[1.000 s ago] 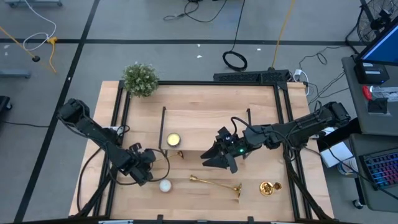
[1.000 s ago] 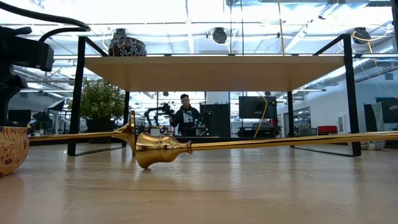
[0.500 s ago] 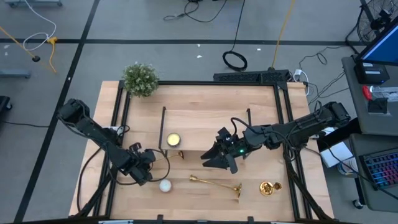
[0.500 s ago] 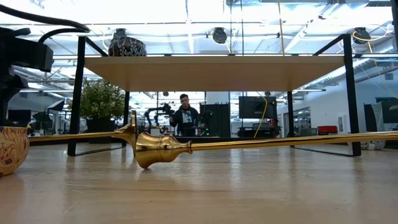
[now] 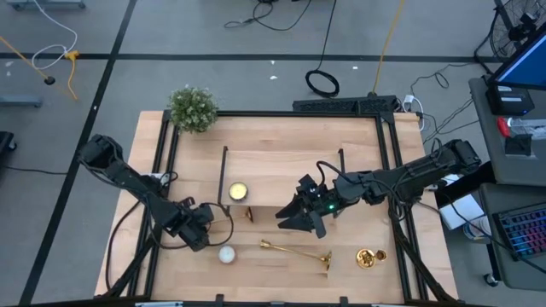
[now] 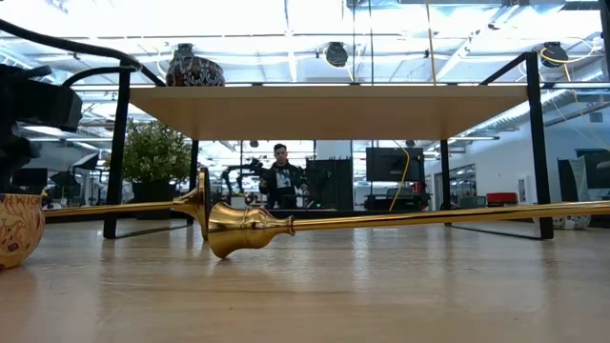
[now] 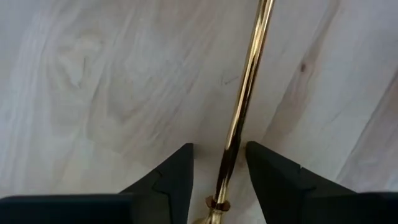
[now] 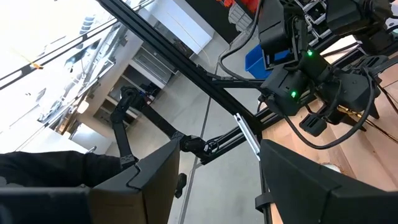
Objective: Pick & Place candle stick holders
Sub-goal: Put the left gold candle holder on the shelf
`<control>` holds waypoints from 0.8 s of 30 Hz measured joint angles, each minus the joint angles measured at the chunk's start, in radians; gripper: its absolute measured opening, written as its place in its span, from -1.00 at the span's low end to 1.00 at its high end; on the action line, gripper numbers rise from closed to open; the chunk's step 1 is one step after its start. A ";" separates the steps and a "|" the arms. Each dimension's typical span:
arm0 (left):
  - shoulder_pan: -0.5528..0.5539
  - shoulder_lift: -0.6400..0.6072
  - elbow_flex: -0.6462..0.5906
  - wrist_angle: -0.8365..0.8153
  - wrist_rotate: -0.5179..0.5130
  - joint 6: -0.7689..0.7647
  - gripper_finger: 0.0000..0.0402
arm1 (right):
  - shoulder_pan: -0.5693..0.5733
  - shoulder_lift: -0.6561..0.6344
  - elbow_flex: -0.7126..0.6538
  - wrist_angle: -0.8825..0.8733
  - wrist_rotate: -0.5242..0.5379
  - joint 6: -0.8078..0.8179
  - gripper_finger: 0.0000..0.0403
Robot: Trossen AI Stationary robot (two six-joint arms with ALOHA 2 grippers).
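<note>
My left gripper [image 7: 217, 171], jaws open and pointing almost straight down, straddles the thin stem of a shiny gold metal candlestick [image 7: 244, 106] lying flat, near the bench's front-left corner.

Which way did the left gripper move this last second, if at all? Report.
Yes, slightly. The left gripper has edged down toward the table top.
</note>
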 joint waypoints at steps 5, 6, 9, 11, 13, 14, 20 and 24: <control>0.000 0.000 0.000 0.000 0.005 -0.013 -0.47 | 0.000 0.000 0.000 -0.001 0.000 0.000 0.09; 0.000 0.000 0.000 0.000 0.007 -0.013 -0.54 | 0.000 0.000 0.000 -0.001 0.000 0.000 0.09; 0.000 0.001 0.000 -0.004 0.020 -0.012 -0.77 | 0.000 0.000 0.000 -0.001 0.000 0.000 0.09; 0.000 0.001 0.000 -0.003 0.037 -0.021 -0.91 | 0.000 0.000 0.000 -0.001 0.000 0.000 0.09; 0.000 0.001 0.000 -0.004 0.055 -0.021 -0.92 | 0.000 0.000 0.000 -0.001 0.000 0.000 0.09; -0.002 0.001 0.003 -0.008 0.062 -0.023 -0.90 | 0.000 0.000 0.000 -0.001 0.000 -0.001 0.09; -0.012 0.006 0.048 -0.056 0.111 0.010 -0.93 | 0.000 0.000 0.000 -0.001 0.003 -0.007 0.09; -0.012 0.006 0.063 -0.052 0.112 0.021 -0.91 | 0.000 0.000 0.000 0.000 0.003 -0.011 0.09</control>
